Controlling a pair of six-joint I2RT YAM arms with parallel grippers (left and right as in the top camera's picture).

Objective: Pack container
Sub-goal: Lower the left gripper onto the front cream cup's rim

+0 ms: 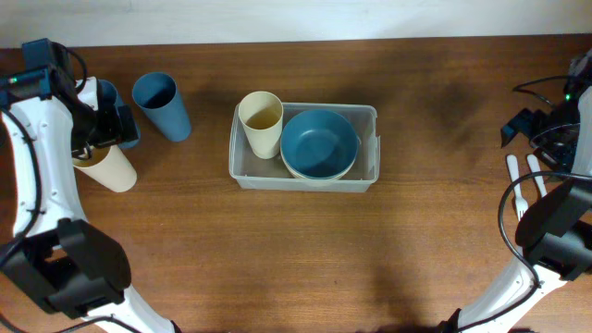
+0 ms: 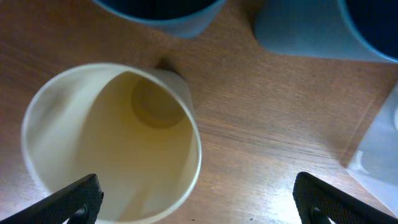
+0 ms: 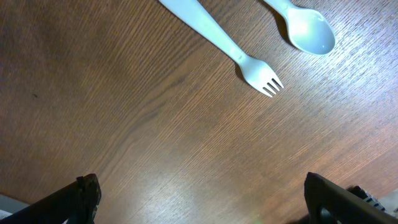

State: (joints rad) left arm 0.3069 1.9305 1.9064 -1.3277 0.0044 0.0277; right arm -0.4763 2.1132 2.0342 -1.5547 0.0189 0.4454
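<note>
The clear container (image 1: 239,159) sits mid-table and holds a cream cup (image 1: 261,122) on its left and a blue bowl (image 1: 319,143) on its right. My left gripper (image 2: 199,202) is open and empty, just above a loose cream cup (image 2: 112,143), with one finger over the cup's mouth. In the overhead view that gripper (image 1: 94,139) hovers at the far left over the cup (image 1: 109,168). My right gripper (image 3: 202,199) is open and empty above bare wood, short of a white fork (image 3: 230,53) and a white spoon (image 3: 306,28).
Two blue cups (image 1: 162,104) (image 1: 118,116) stand beside the left gripper, and they also show in the left wrist view (image 2: 161,12) (image 2: 311,31). The fork (image 1: 516,185) and spoon (image 1: 536,176) lie at the right edge. A container corner (image 2: 379,155) shows in the left wrist view.
</note>
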